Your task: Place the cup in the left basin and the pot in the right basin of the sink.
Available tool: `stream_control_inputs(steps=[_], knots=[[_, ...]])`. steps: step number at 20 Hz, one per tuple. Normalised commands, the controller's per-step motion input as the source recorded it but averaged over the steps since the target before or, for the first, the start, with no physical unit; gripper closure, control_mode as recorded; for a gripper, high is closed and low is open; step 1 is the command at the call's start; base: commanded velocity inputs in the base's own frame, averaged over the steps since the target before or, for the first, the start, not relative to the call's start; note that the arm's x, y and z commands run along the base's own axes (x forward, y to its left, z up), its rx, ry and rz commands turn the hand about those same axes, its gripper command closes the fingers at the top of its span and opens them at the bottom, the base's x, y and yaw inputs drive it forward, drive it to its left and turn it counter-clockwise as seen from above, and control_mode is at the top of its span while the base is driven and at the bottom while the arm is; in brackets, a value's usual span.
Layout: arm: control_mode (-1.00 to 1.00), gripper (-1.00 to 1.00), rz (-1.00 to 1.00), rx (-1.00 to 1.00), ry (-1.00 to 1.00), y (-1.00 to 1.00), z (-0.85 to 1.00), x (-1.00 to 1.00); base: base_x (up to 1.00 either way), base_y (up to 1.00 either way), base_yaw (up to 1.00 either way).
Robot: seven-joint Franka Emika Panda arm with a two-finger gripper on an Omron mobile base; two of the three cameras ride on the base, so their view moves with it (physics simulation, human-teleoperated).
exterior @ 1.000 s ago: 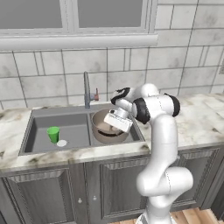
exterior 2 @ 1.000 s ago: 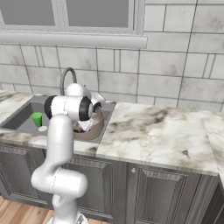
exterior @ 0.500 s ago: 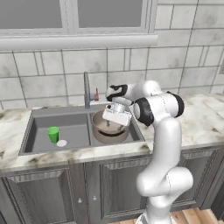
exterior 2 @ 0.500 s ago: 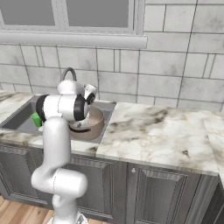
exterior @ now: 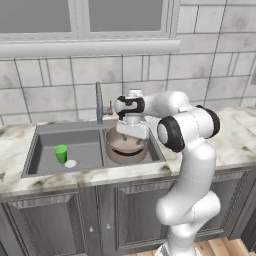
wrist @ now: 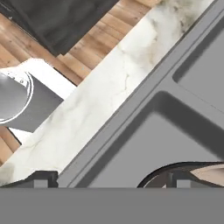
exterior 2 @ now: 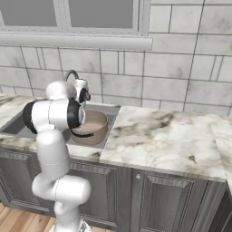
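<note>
No readable text or labels

- The marble counter [exterior: 15, 170] carries the sink [exterior: 37, 131], set into its top.
- The cup [exterior: 61, 153] stands upright in the left basin [exterior: 85, 150], beside the drain [exterior: 70, 163].
- The pot [exterior: 126, 146] sits in the right basin [exterior: 156, 154].

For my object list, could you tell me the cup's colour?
Bright green cup, clearest in the left base view.

pot [exterior: 127, 146]: dull metal | cup [exterior: 61, 153]: glossy plastic | counter [exterior 2: 172, 138]: polished marble
</note>
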Motion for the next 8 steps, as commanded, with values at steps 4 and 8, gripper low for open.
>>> stream_control_inputs(steps=[4,8], knots=[[-1.00,-1.00,0.09,-0.10,-0.12,0.00,0.05,-0.23,0.00,0.00,0.00],[-1.00,-1.00,0.23,-0.01,-0.16,-0.01,0.03,-0.32,0.00,0.00,0.00]])
